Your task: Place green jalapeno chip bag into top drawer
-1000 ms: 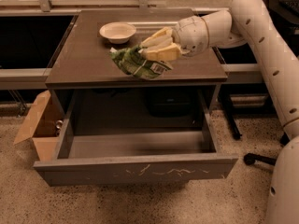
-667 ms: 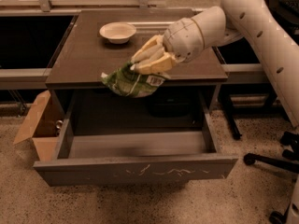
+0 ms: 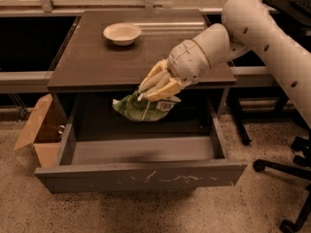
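Note:
The green jalapeno chip bag [image 3: 142,109] hangs from my gripper [image 3: 154,89], crinkled, with a white label showing. The gripper is shut on the bag's top edge and holds it in the air just past the table's front edge, above the back part of the open top drawer [image 3: 141,171]. The drawer is pulled far out; its grey front panel carries pale scratches and a black object lies at the back of its floor. My white arm comes in from the upper right.
A white round bowl [image 3: 122,33] stands at the back of the brown tabletop [image 3: 92,62]. A tan cardboard box [image 3: 36,132] sits on the floor left of the drawer. A black chair base [image 3: 286,178] stands at the right.
My gripper has carried the bag off the tabletop, forward and down, from over the table's middle to over the open drawer.

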Controlling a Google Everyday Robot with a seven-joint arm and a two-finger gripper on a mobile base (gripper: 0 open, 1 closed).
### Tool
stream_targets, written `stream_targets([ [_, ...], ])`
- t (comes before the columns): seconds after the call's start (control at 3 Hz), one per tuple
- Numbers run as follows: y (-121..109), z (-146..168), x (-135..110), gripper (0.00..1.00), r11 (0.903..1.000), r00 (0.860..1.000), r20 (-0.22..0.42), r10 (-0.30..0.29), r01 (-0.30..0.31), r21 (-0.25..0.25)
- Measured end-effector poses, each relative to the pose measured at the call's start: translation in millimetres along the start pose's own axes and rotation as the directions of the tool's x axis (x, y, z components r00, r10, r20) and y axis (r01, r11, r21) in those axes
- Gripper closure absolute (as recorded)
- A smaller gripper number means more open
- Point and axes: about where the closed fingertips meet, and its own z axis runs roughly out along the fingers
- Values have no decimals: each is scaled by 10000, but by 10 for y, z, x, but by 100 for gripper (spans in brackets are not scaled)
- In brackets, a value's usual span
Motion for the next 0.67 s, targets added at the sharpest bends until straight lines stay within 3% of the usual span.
stream_targets([
  [0.33, -23, -44, 373, 87, 9985, 9976, -566, 389, -367, 400],
  [0.67, -64, -119, 879, 63, 9913, 9897, -1027, 998, -900, 959],
])
